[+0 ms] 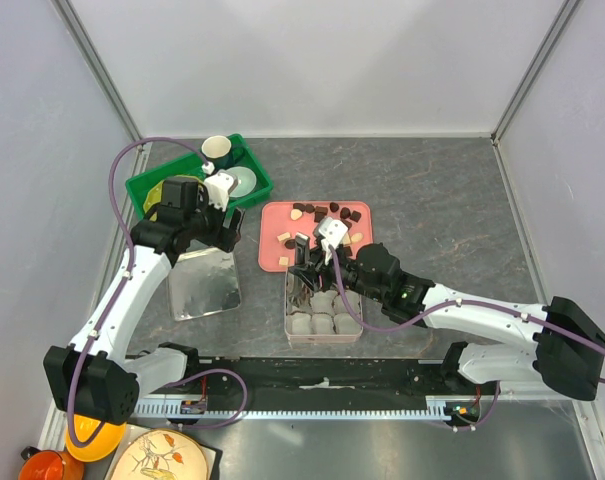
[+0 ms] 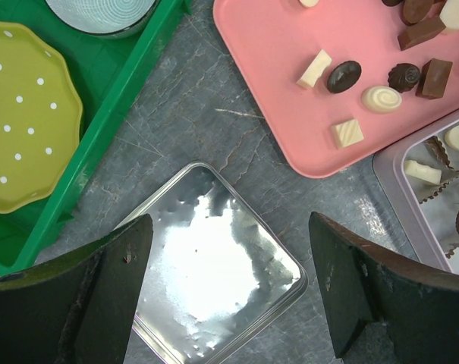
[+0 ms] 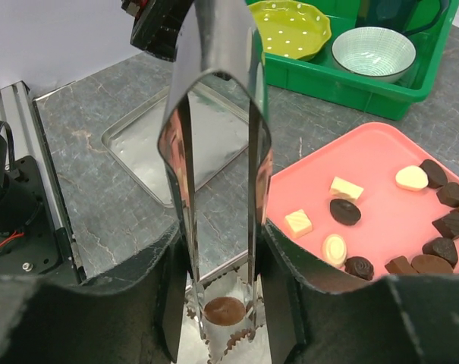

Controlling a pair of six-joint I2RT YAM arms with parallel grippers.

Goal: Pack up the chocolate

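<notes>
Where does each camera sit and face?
Top external: above and behind the bases, looking down at the grey table; left arm and right arm show.
Left wrist: looks down on a shiny metal lid, framed by the open left gripper.
Right wrist: looks along steel tongs clamped in the right gripper, a round brown chocolate between their tips.
Shared: all show the flat pink tray.

The left wrist view's top edge crops one brown chocolate (image 2: 416, 9).
</notes>
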